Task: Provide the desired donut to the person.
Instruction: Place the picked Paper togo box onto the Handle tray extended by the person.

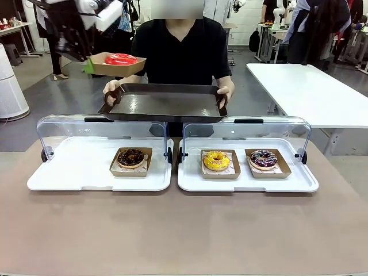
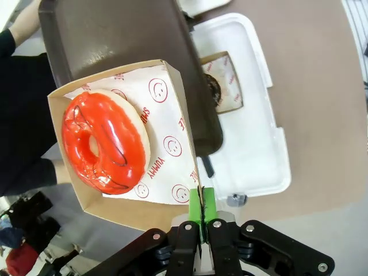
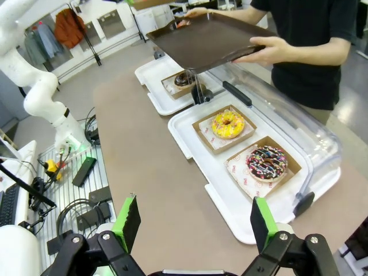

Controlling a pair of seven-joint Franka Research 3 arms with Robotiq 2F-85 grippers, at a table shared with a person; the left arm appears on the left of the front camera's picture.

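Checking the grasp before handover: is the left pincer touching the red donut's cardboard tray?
Touching. The left wrist view shows the left pincer shut, its green pads pinching the edge of the cardboard tray.

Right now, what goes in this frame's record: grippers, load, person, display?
Left gripper: shut on brown cardboard tray holding red-glazed donut, raised near the person
Right gripper: open, empty, over the table
Person: both hands hold a dark rectangular serving tray
Display: chocolate donut in left white case; yellow donut and sprinkled donut in right white case
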